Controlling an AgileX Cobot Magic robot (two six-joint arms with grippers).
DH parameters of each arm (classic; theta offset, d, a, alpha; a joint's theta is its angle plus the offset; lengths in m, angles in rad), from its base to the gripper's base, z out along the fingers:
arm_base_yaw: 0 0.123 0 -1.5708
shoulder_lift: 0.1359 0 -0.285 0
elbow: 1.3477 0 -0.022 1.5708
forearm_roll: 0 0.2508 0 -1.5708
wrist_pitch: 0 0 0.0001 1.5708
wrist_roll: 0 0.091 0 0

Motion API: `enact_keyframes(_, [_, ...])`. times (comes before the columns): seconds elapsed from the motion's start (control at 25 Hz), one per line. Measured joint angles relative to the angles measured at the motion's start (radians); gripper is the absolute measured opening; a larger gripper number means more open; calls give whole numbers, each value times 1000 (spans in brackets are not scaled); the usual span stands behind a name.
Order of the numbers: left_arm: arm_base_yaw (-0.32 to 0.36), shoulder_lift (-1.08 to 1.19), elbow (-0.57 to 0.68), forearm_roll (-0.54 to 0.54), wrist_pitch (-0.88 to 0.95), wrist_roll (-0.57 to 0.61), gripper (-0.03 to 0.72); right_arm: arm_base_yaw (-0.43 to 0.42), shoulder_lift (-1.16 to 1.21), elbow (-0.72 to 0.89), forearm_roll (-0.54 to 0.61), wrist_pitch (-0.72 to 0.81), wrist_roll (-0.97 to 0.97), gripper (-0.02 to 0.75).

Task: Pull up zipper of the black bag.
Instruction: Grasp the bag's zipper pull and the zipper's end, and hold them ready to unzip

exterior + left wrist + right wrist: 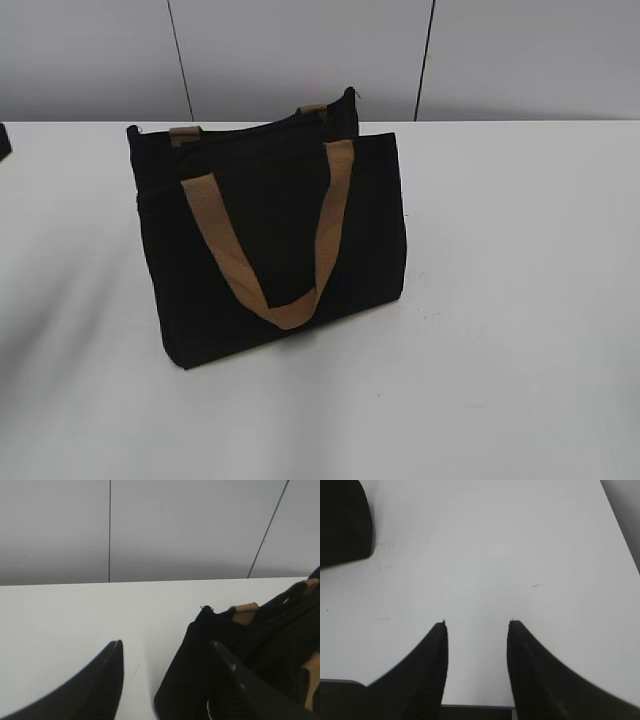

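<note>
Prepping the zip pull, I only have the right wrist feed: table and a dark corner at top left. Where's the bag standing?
Observer: The black bag stands upright mid-table in the exterior view, one tan handle draped down its front.
Operator: Left arm near it?
Observer: Yes. In the left wrist view the left gripper is open, its right finger in front of the bag's end.
Operator: Zipper tab visible?
Observer: Not clearly. The zipper line shows along the top edge, but no tab can be made out.
Operator: Right gripper near the bag?
Observer: The right gripper is open over bare table.
</note>
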Motion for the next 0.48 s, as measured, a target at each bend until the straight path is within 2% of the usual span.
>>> enact_keyframes(0.12, [-41, 101, 79, 10, -198, -1, 401, 0, 0, 0, 0, 0, 0, 312])
enact_keyframes(0.32, [-67, 305, 129, 18, -347, -53, 401, 0, 0, 0, 0, 0, 0, 312])
enact_keyframes(0.48, [-73, 476, 131, 72, -462, -93, 401, 0, 0, 0, 0, 0, 0, 312])
